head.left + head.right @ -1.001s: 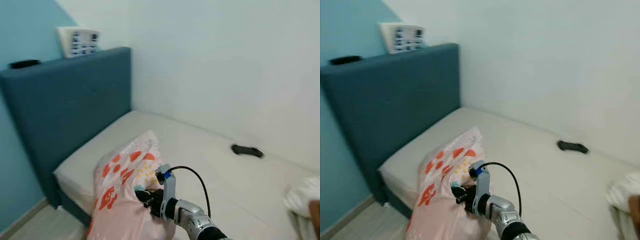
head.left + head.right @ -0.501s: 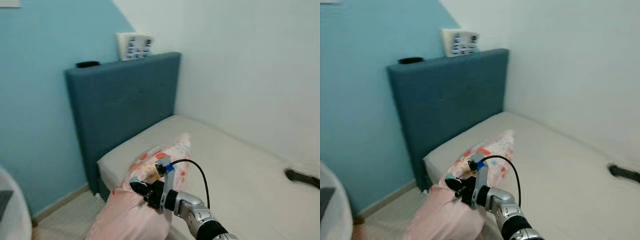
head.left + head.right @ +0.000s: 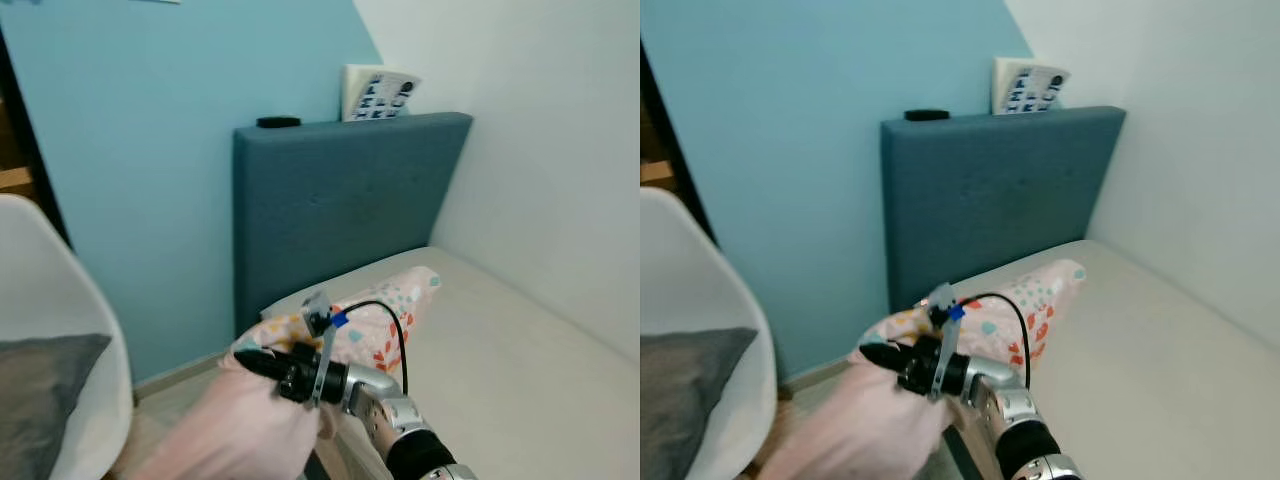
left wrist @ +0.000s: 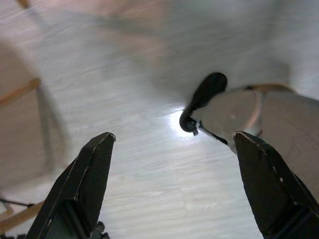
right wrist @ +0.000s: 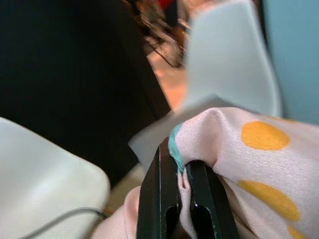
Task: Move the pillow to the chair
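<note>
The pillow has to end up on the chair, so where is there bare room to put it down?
The white chair already holds a grey cushion on its seat; its bare shell shows around that. The mattress is bare beside the wall. The right gripper pinches the pillow near the headboard.

I see a pink pillow (image 3: 375,325) with orange, red and teal spots, a white chair (image 3: 55,330) left of my claw, and a dark blue headboard (image 3: 340,200) beyond.

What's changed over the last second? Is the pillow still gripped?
The head camera has swung left, bringing the white chair into view. The right gripper has carried the pillow off the bed toward that chair, most of it now hanging past the mattress edge. Unchanged: its jaws stay clamped on the pillow's edge, and the left gripper hangs open over the floor.
</note>
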### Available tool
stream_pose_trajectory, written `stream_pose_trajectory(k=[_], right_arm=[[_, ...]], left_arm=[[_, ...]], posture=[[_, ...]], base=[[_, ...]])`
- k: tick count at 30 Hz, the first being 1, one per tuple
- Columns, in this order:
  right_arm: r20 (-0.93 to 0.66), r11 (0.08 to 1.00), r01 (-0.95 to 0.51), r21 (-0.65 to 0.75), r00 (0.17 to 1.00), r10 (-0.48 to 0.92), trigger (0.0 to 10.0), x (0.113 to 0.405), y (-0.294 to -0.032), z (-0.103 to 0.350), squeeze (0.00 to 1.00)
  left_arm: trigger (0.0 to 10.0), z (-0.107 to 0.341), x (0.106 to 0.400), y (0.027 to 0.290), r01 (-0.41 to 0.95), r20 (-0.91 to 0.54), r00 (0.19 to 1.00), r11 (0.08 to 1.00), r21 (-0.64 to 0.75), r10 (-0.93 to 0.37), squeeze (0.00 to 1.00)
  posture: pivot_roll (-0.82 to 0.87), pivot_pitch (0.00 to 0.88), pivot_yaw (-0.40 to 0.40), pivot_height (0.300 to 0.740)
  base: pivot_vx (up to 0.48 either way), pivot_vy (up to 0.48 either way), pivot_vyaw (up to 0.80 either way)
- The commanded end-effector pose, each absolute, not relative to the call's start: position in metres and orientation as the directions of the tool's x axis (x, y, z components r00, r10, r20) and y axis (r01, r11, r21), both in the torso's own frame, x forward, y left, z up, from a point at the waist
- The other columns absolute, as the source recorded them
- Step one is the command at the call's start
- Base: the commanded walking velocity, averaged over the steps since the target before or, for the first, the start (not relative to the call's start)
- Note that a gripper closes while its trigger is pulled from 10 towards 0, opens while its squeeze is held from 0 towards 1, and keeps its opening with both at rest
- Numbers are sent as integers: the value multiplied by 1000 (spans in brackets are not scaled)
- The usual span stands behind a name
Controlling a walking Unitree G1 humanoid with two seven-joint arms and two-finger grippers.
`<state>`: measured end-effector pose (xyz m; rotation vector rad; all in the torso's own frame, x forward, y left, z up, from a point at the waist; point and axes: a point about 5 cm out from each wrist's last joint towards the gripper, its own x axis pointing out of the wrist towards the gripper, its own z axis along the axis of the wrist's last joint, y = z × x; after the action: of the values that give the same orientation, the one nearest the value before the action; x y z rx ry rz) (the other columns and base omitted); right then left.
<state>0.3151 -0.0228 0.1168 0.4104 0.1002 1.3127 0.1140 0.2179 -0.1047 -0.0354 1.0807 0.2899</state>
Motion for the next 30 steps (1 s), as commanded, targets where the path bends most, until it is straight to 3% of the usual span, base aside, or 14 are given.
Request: stream_pose_trajectory(k=[1, 11, 30], right_arm=[[304, 36, -938, 344, 148, 941, 10000, 301, 10, 134, 0], [314, -17, -950, 312, 86, 946, 10000, 292, 13, 145, 0], [359, -17, -952, 307, 99, 928, 10000, 292, 11, 165, 0]], left_arm=[[10000, -108, 104, 215, -249, -890, 409, 963, 104, 202, 0], [10000, -108, 103, 215, -249, -891, 408, 963, 100, 198, 0], [10000, -109, 106, 211, -232, -892, 414, 969, 90, 182, 0]], posture=[[137, 41, -124, 740], [139, 40, -121, 740], [148, 44, -126, 740]], base=[[0, 0, 750], [0, 0, 750], [0, 0, 750]])
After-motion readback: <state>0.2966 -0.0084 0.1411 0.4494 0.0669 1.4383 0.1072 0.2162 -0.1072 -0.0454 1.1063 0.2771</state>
